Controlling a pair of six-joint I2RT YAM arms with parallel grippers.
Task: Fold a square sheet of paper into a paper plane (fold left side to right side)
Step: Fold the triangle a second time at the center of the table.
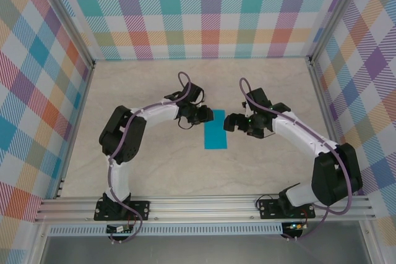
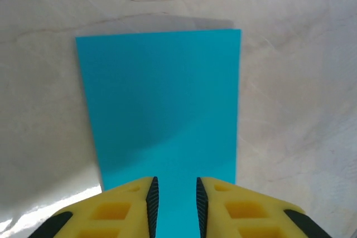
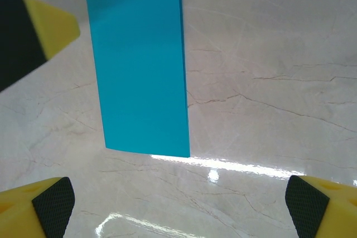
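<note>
Where the rectangular sheet of paper (image 1: 215, 129) is lying: it is resting flat at the middle of the table (image 1: 154, 165), between the two grippers, showing as a tall narrow teal rectangle with its long sides running away from the arm bases.
Paper from the left wrist: the sheet (image 2: 162, 104) is stretching away from the fingers, and a faint shadow is edging its far short side.
Paper from the right wrist: the sheet (image 3: 139, 59) is lying ahead and to the left, with one short edge facing the camera.
Left gripper (image 1: 199, 115): it is sitting over the paper's far left part. Its jaws (image 2: 174, 204) are standing only a narrow slit apart, with teal showing through the gap and nothing clamped. Whether the tips are touching the sheet is not clear.
Right gripper (image 1: 232, 123): it is waiting just beside the paper's right long edge, apart from it. Its jaws (image 3: 178, 210) are spreading wide and are holding nothing.
Surroundings: plaid walls (image 1: 198, 10) are enclosing the pale marbled table, and an aluminium rail (image 1: 204, 205) is carrying both arm bases at the near edge.
</note>
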